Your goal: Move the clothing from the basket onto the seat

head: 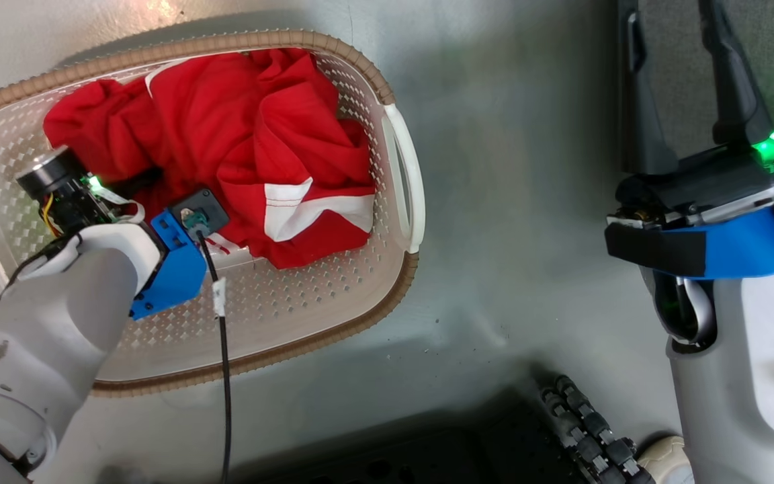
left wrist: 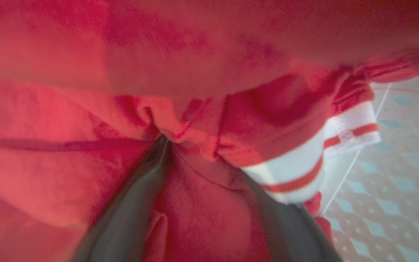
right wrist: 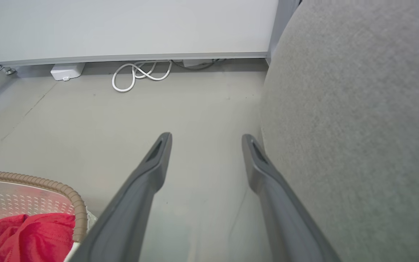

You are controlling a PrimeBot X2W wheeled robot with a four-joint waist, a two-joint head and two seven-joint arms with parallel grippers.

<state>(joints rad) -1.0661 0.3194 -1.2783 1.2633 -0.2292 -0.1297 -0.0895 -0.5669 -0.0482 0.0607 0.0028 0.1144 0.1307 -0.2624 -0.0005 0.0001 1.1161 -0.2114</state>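
Watching my left pincer (left wrist: 202, 156), I am seeing its fingers (left wrist: 133, 203) spread apart, sunk in the clothing (head: 246, 134). The clothing is lying heaped lengthwise along the basket (head: 306, 323), its white-striped end facing right. Bare floor (head: 514, 202) is lying open beyond. My right pincer (right wrist: 206, 145) is hanging released beside the seat (right wrist: 358, 127) edge.

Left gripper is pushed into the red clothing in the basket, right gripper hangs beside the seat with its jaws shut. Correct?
Not quite: the right wrist view shows the right gripper with its jaws open and empty beside the seat. The rest holds: the left gripper is pushed into the clothing in the basket.
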